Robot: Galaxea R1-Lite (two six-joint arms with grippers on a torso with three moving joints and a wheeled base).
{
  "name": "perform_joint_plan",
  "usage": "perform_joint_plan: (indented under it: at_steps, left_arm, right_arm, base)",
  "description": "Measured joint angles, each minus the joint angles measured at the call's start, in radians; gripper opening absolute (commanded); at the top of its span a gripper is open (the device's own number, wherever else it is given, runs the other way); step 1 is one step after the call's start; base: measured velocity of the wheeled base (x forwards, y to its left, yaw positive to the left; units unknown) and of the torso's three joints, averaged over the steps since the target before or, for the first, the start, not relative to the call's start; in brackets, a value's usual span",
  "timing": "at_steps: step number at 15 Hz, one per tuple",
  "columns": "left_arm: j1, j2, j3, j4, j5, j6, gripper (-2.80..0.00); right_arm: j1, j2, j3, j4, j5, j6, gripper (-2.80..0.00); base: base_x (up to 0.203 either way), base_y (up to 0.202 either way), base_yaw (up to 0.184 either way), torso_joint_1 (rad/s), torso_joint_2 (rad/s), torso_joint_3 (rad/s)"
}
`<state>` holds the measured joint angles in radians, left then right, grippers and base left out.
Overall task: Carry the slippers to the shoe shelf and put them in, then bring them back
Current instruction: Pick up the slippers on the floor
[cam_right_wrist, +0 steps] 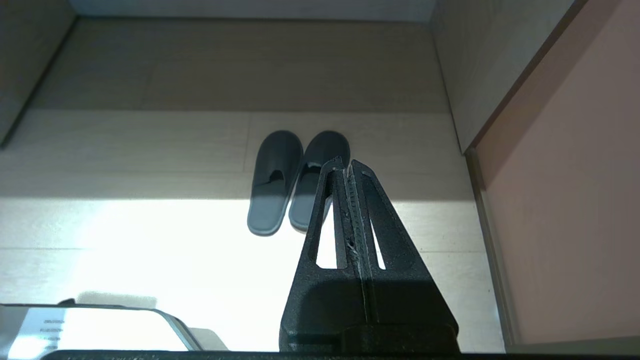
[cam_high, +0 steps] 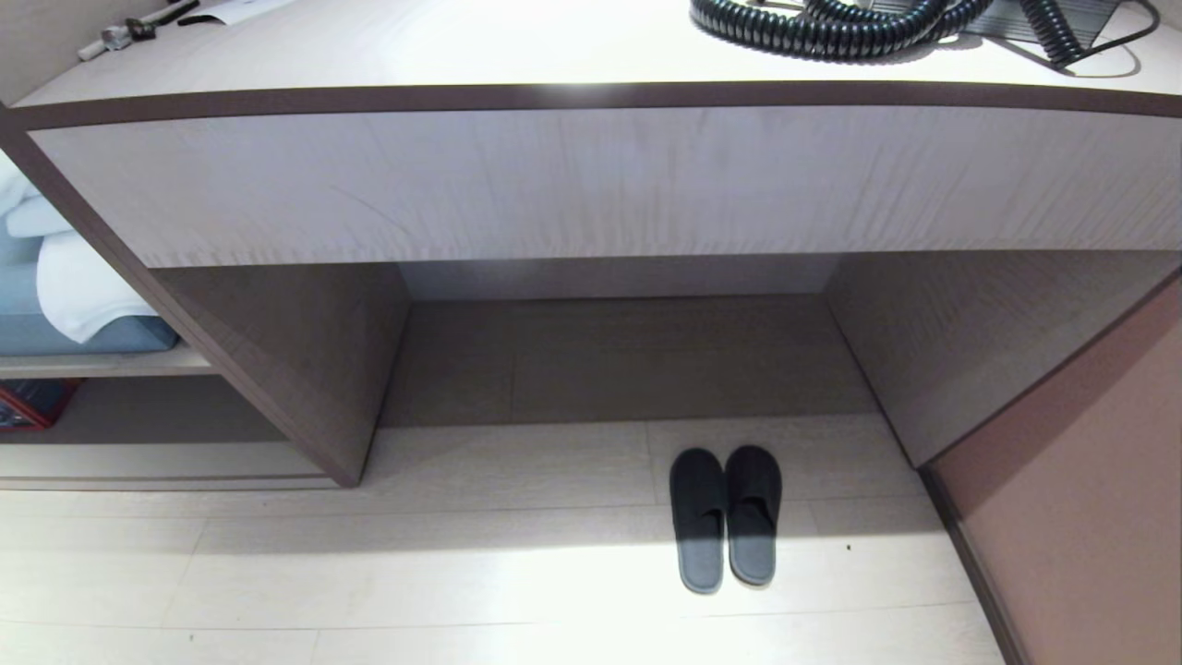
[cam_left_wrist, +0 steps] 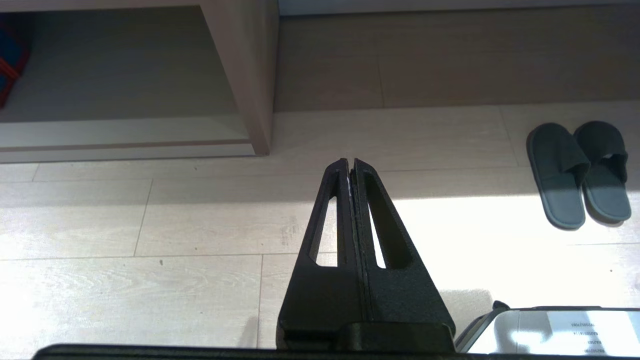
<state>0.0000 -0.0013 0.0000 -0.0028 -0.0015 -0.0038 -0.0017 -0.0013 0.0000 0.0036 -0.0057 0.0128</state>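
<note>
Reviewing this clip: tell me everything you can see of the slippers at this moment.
The slippers are a matched pair of flat, dark grey slides that look like soft fabric, each with a broad strap over the front. They lie side by side, touching along their inner edges, soles down on the pale wood-look floor, just in front of the desk's open recess, toes toward it. Their heels are in bright light, their fronts in shadow. No gripper touches them.

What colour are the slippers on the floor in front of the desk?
The slippers are black to dark grey, plain with no pattern; the head view shows them best.
</note>
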Motion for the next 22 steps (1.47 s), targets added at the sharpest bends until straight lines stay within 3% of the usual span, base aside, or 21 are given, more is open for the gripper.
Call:
perform_joint_plan:
  at_steps: [22]
  left_arm:
    - [0.0,0.0,0.0,0.0,0.0,0.0,-2.8]
  right_arm:
    - [0.0,0.0,0.0,0.0,0.0,-0.011,-2.8]
  base:
    - [0.0,0.0,0.0,0.001,0.0,-0.197]
